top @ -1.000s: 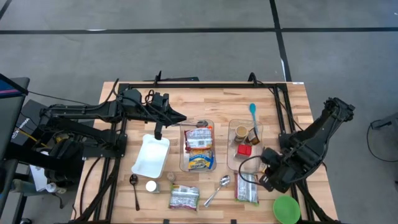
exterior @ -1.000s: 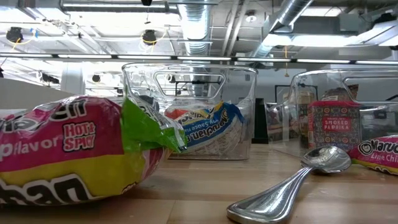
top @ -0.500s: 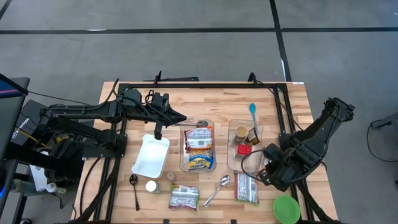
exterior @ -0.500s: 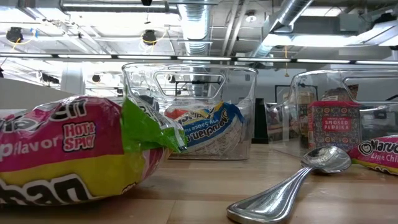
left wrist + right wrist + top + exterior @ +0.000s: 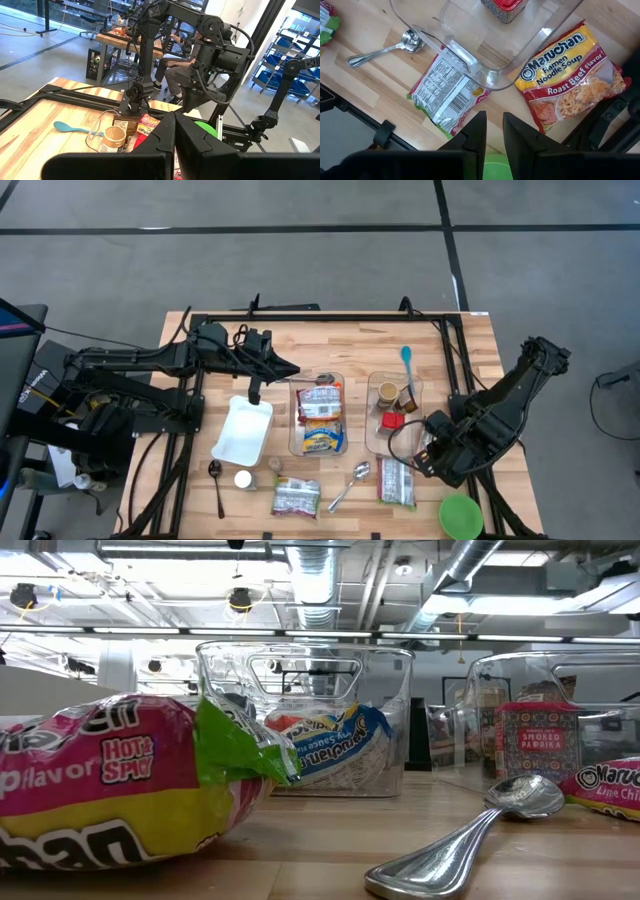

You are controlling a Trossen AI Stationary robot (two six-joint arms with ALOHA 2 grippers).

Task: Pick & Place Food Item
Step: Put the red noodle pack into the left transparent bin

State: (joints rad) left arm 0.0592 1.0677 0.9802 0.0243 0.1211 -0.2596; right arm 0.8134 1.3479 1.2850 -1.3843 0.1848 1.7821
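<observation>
Right wrist view shows the right gripper [image 5: 492,131], jaws nearly closed and empty, above a yellow-and-red Maruchan ramen packet [image 5: 570,82] beside the clear plastic bin [image 5: 490,77]; descending could strike that rim. The left gripper [image 5: 175,131] waits clenched.

From my remote station I see a table [image 5: 350,340] of pale butcher-block wood with a smooth matt finish, bearing two clear, glossy plastic bins [image 5: 305,720] and a polished metal spoon [image 5: 470,840] that mirrors the ceiling lights. The ramen packets [image 5: 570,75] are shiny, crinkled plastic film, the green bowl [image 5: 461,517] and white tray [image 5: 242,430] look like smooth plastic, and the paprika tin [image 5: 537,740] seems to be printed metal, though through the bin wall I can't be sure. Both arms are matt black.
</observation>
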